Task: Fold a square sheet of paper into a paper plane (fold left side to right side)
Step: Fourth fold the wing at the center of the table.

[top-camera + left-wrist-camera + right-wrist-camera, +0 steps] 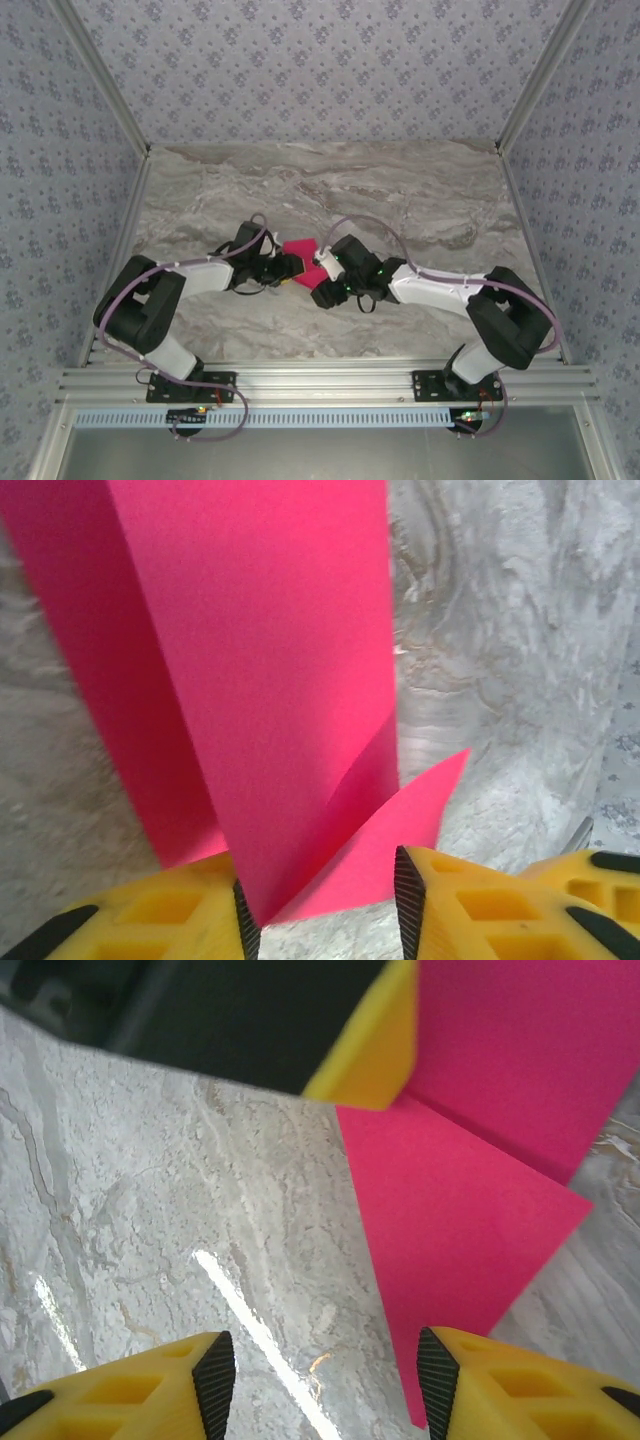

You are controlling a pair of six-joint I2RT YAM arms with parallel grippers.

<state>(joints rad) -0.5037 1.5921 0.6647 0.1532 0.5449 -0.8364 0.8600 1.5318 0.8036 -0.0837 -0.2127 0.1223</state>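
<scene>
The magenta-pink sheet of paper point(303, 252) lies creased and folded at the table's middle, between the two grippers. In the left wrist view the paper point(260, 680) rises in tall folded flaps, its lower corner sitting between the yellow fingers and touching the left pad point(245, 920). My left gripper point(320, 905) point(291, 268) stands open around that corner without pinching it. My right gripper point(325, 1380) point(323, 272) is open over bare marble, with the paper's edge point(450, 1230) running beside its right finger point(437, 1380). A yellow finger of the left gripper point(365, 1050) rests on the paper there.
The marble table point(400, 200) stretches out behind the arms, bounded by patterned walls with metal frame posts point(525, 110). An aluminium rail point(320, 385) runs along the near edge at the arm bases.
</scene>
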